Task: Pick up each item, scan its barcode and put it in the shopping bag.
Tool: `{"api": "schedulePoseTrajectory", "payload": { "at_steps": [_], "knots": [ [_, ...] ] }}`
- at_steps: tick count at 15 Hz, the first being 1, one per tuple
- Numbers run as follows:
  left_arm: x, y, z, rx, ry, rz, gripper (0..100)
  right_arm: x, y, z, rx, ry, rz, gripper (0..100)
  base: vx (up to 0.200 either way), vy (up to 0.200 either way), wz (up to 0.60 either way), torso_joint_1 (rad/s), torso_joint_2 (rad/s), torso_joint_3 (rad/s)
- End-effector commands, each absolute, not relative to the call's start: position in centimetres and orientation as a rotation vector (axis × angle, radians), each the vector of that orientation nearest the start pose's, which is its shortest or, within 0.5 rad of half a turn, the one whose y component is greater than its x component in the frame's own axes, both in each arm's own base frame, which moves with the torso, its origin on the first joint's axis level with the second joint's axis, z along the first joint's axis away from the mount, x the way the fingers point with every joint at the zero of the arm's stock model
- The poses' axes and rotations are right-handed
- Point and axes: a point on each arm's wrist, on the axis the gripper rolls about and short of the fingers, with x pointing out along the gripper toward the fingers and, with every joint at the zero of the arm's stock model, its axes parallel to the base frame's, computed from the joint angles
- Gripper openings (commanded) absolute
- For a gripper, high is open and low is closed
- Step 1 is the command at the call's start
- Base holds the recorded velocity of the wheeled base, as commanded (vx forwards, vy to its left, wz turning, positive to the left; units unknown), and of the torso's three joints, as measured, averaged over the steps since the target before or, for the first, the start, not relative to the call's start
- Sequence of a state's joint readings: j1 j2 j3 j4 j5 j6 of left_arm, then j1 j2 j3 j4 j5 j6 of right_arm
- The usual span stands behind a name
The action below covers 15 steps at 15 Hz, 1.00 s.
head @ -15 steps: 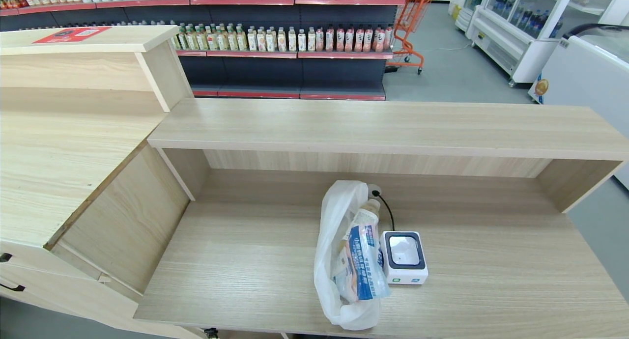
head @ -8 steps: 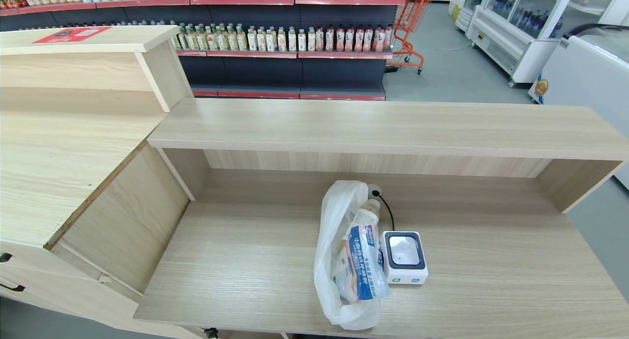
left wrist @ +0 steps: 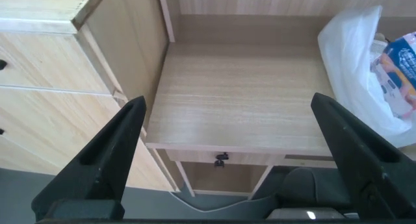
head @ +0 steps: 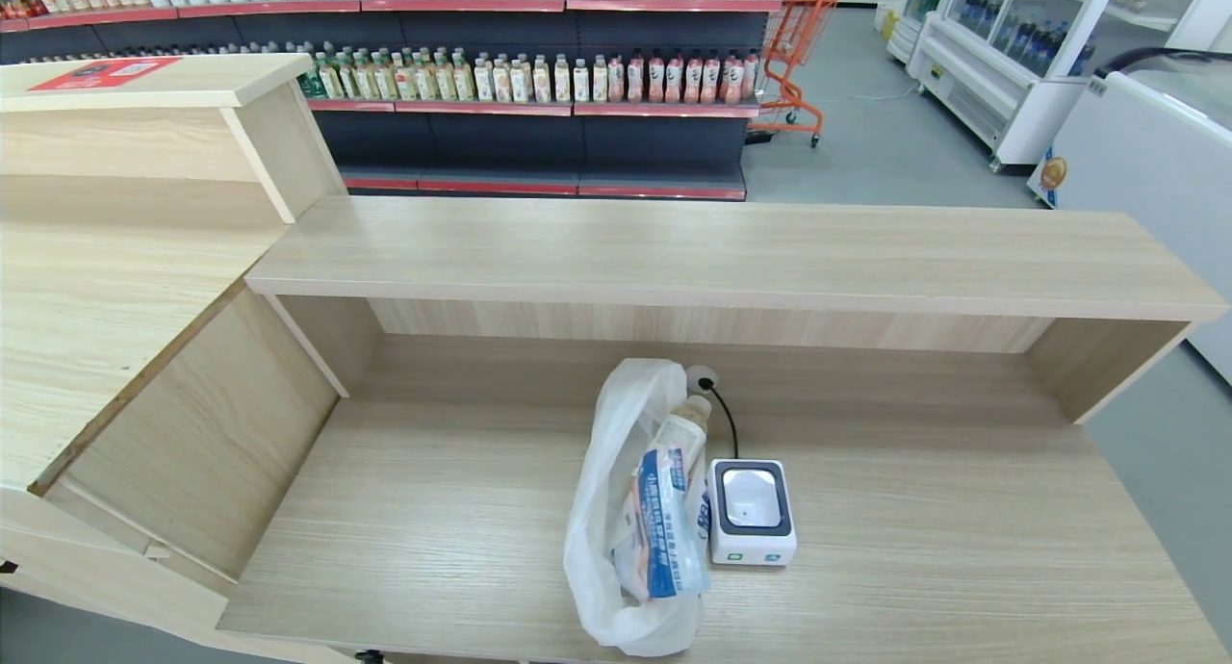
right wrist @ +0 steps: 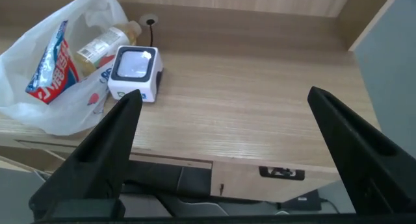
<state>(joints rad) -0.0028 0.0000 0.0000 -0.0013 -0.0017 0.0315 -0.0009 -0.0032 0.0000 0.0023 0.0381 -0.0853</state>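
A: Bag where?
B: Bag (head: 624, 409) lies on counter (head: 962, 549), right up against scanner (head: 750, 510), on scanner's left. Packet (head: 659, 534) & bottle (head: 680, 435) inside, bottle neck twd back wall. Cable (head: 727, 421) runs from scanner to back of counter.
A: Grippers?
B: L gripper (left wrist: 229, 102) spread wide, above counter's near edge, well apart from bag. R gripper (right wrist: 225, 95) spread wide too, above near edge, w/ scanner & bag beyond one finger.

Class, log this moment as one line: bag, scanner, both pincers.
shopping bag: on counter, holding bottle and packet | scanner: beside bag | left pincer: open, empty | right pincer: open, empty
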Motion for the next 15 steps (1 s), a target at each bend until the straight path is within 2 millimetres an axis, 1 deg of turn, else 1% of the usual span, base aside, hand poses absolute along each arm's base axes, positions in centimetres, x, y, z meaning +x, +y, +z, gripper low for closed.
{"api": "schedulePoseTrajectory", "payload": {
  "at_steps": [1,5,9,10,15],
  "knots": [
    [-2.28,0.00,7.56,0.029,-0.002,-0.003,100,-2.28,0.09,7.52,-0.086,0.001,0.038,100,0.000,-0.200,0.00,0.002,-0.01,0.007],
    [-2.26,0.00,7.57,0.015,0.001,-0.005,100,-2.28,0.09,7.52,-0.086,0.001,0.038,100,0.000,0.000,0.00,0.000,0.00,0.000],
    [-2.28,0.00,7.56,0.009,-0.002,-0.003,100,-2.28,0.09,7.52,-0.086,0.001,0.038,100,0.200,0.000,0.00,-0.001,0.00,0.000],
    [-2.28,0.00,7.56,0.009,-0.002,-0.005,100,-2.28,0.09,7.52,-0.086,0.001,0.038,0,0.000,0.000,0.00,0.000,0.00,0.000],
    [-2.28,0.00,7.56,0.009,-0.002,-0.003,100,-2.28,0.08,7.52,-0.074,0.002,0.037,0,0.000,0.000,0.00,0.000,0.00,0.000]
  ]
}}
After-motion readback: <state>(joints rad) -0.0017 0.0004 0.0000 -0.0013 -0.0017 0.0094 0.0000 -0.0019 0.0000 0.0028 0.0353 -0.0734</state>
